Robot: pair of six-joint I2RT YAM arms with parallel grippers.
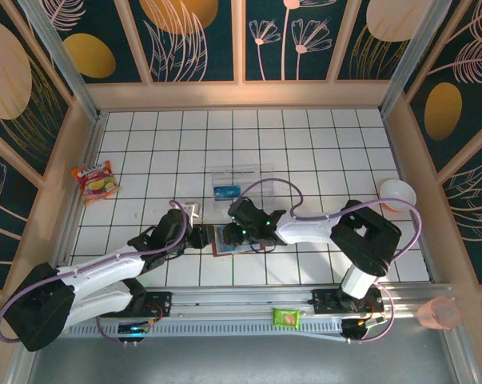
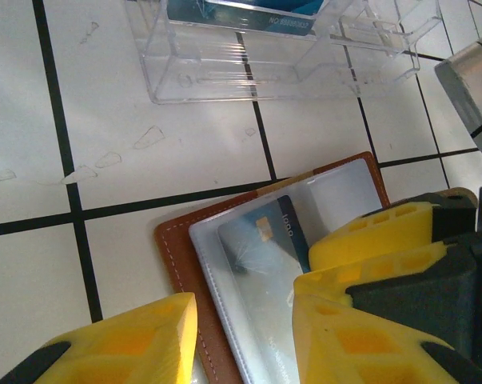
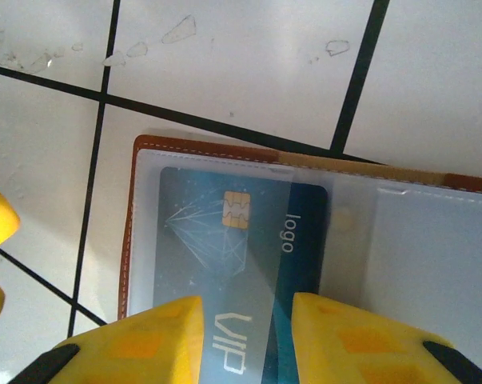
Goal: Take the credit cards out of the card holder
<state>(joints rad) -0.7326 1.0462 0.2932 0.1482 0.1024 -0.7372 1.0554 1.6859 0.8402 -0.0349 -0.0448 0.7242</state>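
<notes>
Both arms bent inward, wrists low, grippers close together.
Left gripper (image 2: 242,320) and right gripper (image 3: 247,316) angled down, yellow fingers (image 3: 145,344) of each parted partway.

We see a white tiled bench (image 1: 320,144). An open brown wallet (image 1: 222,246) lies flat on it. Just behind the wallet is a clear box (image 1: 241,181), far left a snack packet (image 1: 97,179), and to the right a white bowl (image 1: 396,194).

The card holder (image 1: 223,244) lies open and flat on the white tiles in the lower centre of the top view, its brown leather border framing frosted plastic sleeves. One blue credit card (image 3: 225,240), with a gold chip, a diamond drawing, "logo" and "VIP", sits partly under a sleeve. A second blue card (image 1: 227,192) lies in the clear box (image 2: 225,72) just above.
</notes>
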